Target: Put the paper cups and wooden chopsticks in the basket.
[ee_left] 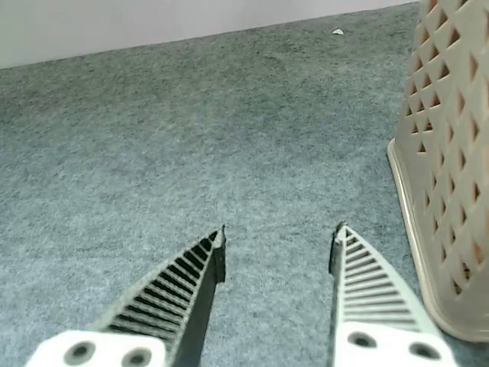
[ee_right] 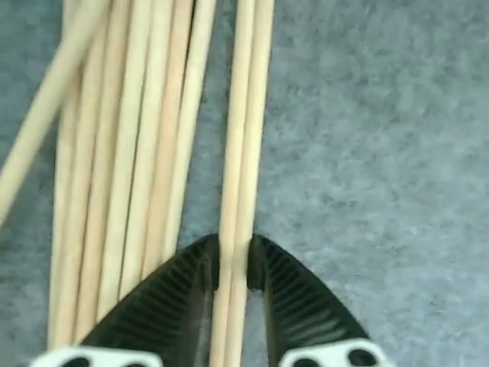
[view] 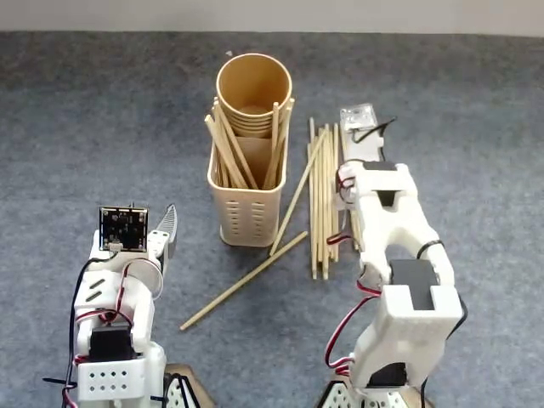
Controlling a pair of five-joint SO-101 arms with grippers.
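In the high view, the basket (view: 246,217) stands upright in the middle of the carpet (view: 102,110). The paper cups (view: 253,89) are stacked inside it, with several sticks propped around them. The loose chopsticks (view: 321,204) lie in a bundle just beside the basket, on the right arm's side, with their long axes pointing away from the robot. The right arm (view: 387,221) stretches over them along that same line, so it is plainly the nearer arm. A stray chopstick (view: 245,282) lies diagonally in front of the basket, between the two arms. The left gripper (view: 163,228) sits back by its own base, apart from the basket.

In the left wrist view, the left gripper (ee_left: 280,233) has its jaws spread wide over bare carpet and holds nothing. The basket wall (ee_left: 451,176) stands near, off to one side of it.

In the right wrist view, the right gripper (ee_right: 233,260) is closed around a pair of chopsticks (ee_right: 246,138), one jaw on each side and pressing in. The pair runs straight ahead out of the grip. It sits just beside the rest of the bundle (ee_right: 137,153), with a thin strip of carpet between them. As I judge it, the basket lies sideways across that bundle from the grip, so the pair has to lift clear and tip upright before it goes in.
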